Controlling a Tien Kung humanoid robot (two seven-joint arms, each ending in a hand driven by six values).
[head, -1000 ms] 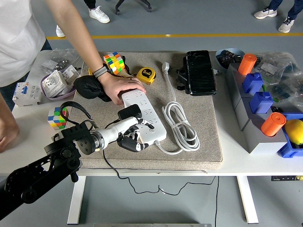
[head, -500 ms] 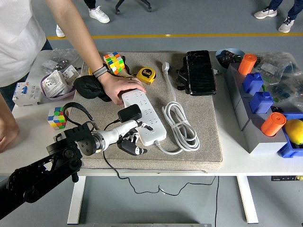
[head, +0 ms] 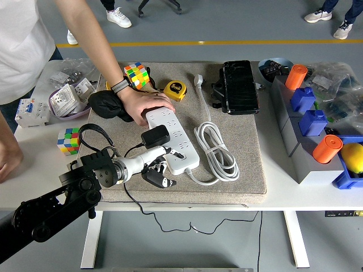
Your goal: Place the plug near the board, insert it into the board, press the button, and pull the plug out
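A white power strip [head: 173,139] lies diagonally on the grey mat [head: 244,164]. A black plug adapter [head: 155,136] sits in its sockets near the middle, its thin black cable trailing off the table's front edge. A person's hand [head: 142,105] presses down on the strip's far end. My left hand's index finger reaches out over the strip's near end, its tip at the button; the hand is holding nothing, a short way in front of the plug. The right arm is out of view.
The strip's white cord [head: 215,150] lies coiled to its right. A tape measure [head: 175,89], two colour cubes [head: 136,75] [head: 68,140], a black pouch [head: 106,105] and a black case [head: 239,86] lie around. Grey block with orange and blue parts [head: 309,127] stands at right.
My left hand has barely moved. The plug stays in the strip. The person's hand has not moved.
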